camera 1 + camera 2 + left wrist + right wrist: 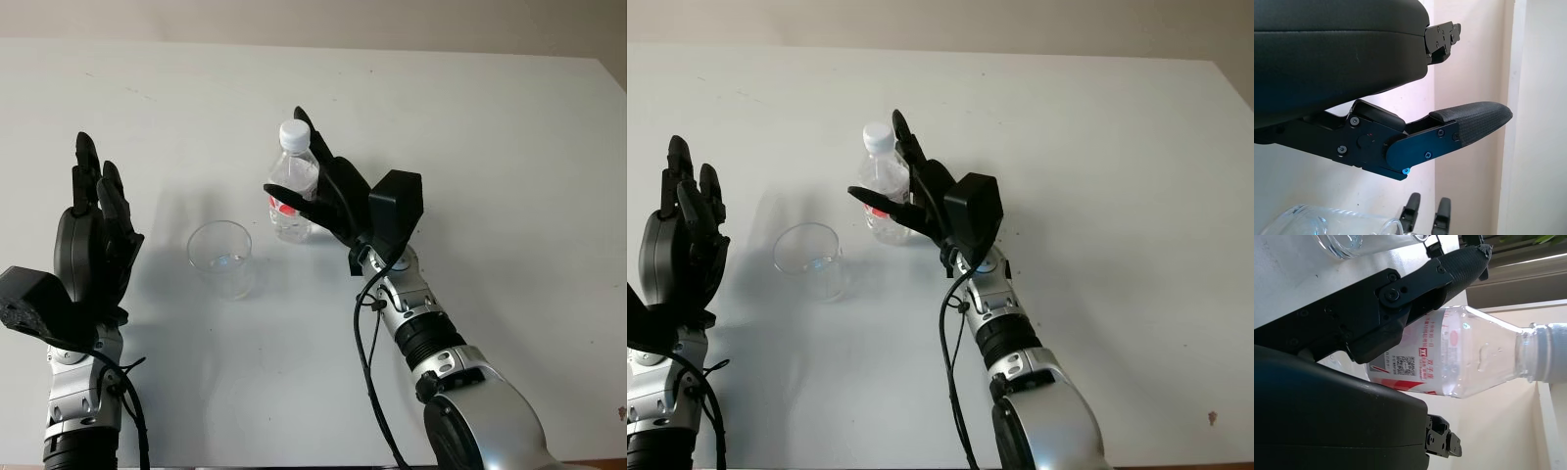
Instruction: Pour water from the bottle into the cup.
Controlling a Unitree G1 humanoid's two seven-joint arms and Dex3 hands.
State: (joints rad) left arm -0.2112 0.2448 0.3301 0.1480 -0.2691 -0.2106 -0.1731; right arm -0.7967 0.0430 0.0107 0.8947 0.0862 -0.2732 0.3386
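A clear water bottle (292, 191) with a white cap and a red label stands upright on the white table (490, 147). My right hand (290, 157) is open around it, with the long fingers (315, 147) behind the bottle and the thumb (1449, 269) across its front. In the right wrist view the bottle (1469, 352) lies between the thumb and the palm shell. Whether the fingers press on it I cannot tell. A clear plastic cup (221, 257) stands a little to the bottle's left and nearer to me. To the left of the cup my left hand (93, 220) is raised and open.
The white table runs wide to the right and far side. Its back edge meets a pale wall. A black cable (364, 343) hangs along my right forearm. The cup's rim (1327, 223) lies close below my left hand's thumb in the left wrist view.
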